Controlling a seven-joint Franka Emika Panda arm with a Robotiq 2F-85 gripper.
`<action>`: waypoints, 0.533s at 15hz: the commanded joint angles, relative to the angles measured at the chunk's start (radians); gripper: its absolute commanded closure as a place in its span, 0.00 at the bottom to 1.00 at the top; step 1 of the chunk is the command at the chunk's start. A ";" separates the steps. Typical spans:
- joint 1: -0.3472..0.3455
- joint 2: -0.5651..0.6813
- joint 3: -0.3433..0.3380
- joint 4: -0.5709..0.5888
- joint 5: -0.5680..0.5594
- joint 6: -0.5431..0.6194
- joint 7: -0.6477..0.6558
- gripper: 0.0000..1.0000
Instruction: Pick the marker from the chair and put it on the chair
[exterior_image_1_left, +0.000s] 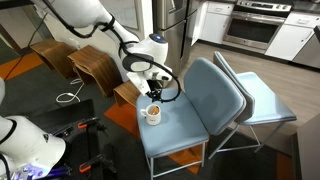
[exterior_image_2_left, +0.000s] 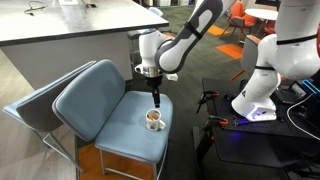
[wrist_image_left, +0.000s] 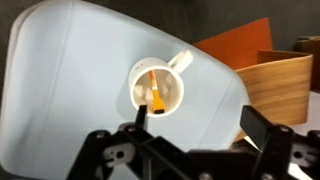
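Where mug (wrist_image_left: 133, 88) holds it, marker (wrist_image_left: 151, 82) slim, orange

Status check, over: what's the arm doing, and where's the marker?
Gripper open, above white mug. Marker leaning inside mug, on chair seat. Mug wall crowds any grasp.

Wrist view: gripper (wrist_image_left: 180, 142) fingertips cut off at 6 o'clock edge; I can't read jaw gap; marker (wrist_image_left: 151, 82) lower end hidden inside mug (wrist_image_left: 181, 92), dark upper part blurred; chair (wrist_image_left: 60, 90) cut by frame edge at 7 o'clock; in both exterior views marker too small for me to resolve; contact with gripper unclear.
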 joint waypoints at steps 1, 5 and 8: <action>-0.022 0.000 0.022 0.003 -0.011 -0.001 0.008 0.00; -0.024 0.000 0.024 0.005 -0.010 -0.001 0.007 0.00; -0.005 0.029 0.003 0.005 -0.071 0.076 0.055 0.00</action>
